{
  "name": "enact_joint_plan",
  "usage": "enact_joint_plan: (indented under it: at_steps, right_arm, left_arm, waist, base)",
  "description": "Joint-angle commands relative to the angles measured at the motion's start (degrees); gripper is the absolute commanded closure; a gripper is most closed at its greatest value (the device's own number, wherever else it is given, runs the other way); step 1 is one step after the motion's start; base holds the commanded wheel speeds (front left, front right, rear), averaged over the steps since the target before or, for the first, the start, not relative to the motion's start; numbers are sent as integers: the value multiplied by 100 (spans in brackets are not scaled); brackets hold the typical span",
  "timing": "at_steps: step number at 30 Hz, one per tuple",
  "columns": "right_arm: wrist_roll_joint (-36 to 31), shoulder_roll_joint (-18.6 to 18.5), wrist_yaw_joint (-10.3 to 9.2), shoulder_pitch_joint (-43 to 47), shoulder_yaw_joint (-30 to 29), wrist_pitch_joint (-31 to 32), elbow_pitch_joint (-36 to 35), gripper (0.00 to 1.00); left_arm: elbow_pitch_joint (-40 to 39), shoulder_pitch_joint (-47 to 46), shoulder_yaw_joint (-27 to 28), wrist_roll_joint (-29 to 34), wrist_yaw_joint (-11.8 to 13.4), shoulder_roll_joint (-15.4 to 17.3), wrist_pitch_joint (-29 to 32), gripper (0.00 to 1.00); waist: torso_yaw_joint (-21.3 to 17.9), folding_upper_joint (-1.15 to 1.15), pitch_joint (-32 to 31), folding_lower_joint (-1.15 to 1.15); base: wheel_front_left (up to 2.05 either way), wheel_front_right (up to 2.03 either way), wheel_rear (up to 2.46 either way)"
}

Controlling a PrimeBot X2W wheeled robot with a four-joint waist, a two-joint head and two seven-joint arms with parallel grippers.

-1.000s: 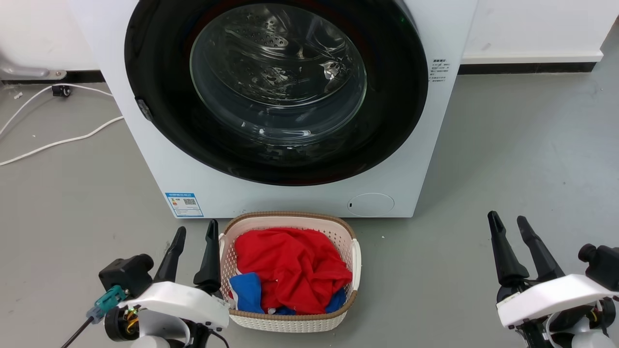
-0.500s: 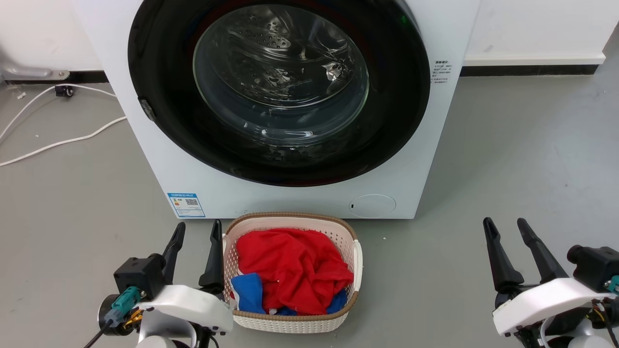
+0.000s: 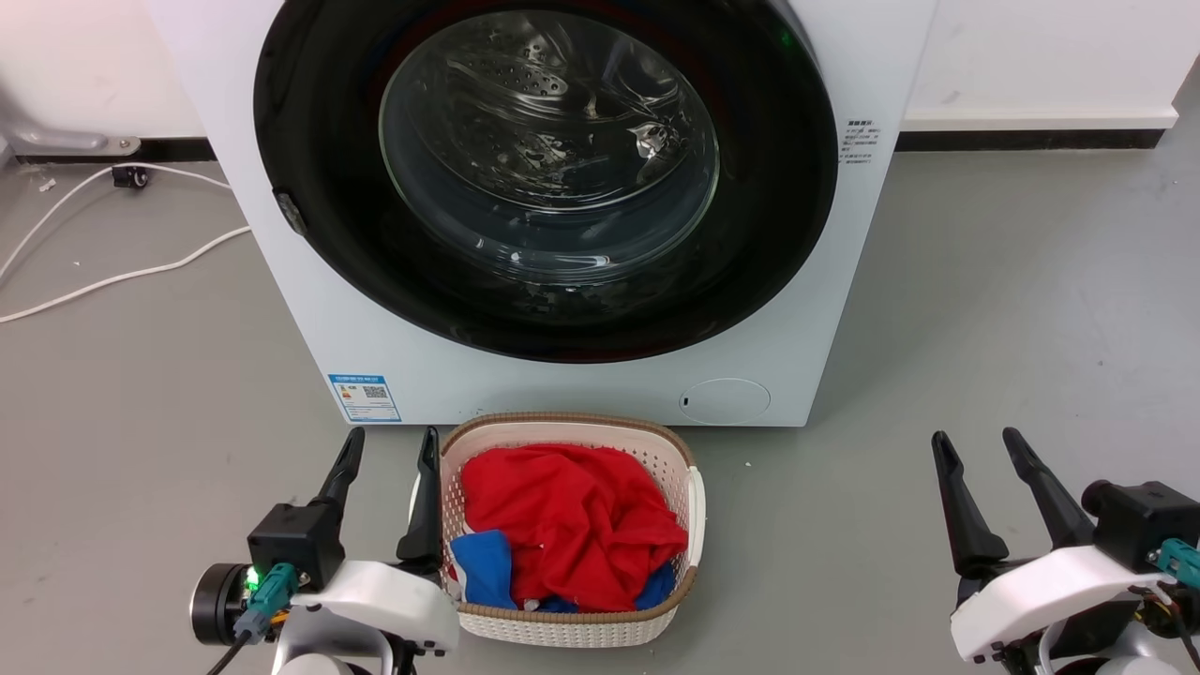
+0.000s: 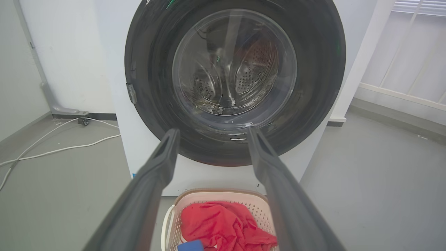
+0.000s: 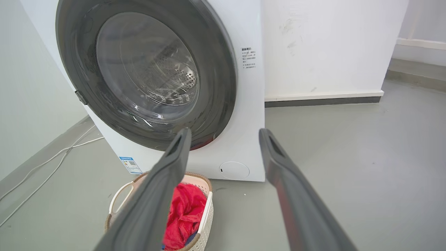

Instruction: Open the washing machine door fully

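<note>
Washing machine door sits shut, flush in the white machine front, ahead of and above both pairs of fingertips and well apart from them. Starting at the left, a white cable lies on the floor out past the left gripper's outer finger. The left gripper hovers low with its fingers spread wide and nothing between them. Its inner finger is just beside the rim of a laundry basket (red and blue cloth inside). Up ahead of those fingertips a small grey tab shows on the door's left rim. I judge that to be the pull point, with the hinge likely on the opposite side. To reach well, the left arm should rise clear of the basket, take the tab from its outer side, then swing in an arc rather than tug straight back. The disc faces out toward the fingers. Being round, it has no long axis, and its swing axis would stand upright. The right gripper rests equally parted and empty, with the machine ahead and inward of its fingers.
</note>
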Motion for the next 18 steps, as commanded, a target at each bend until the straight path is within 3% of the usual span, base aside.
enact_joint_plan:
  at_steps: [1, 18]
  right_arm:
    - [-149, 16, 13, 8, -7, -6, -78, 0]
    - [-855, 171, 14, 161, -66, -86, -178, 0]
  left_arm:
    - [-26, -43, -18, 116, 26, 30, -62, 0]
    - [55, 93, 113, 574, -166, -125, -255, 0]
  waist:
    - [2, 0, -1, 0]
    - [1, 0, -38, 0]
  base:
    - [0, 0, 0]
    - [0, 0, 0]
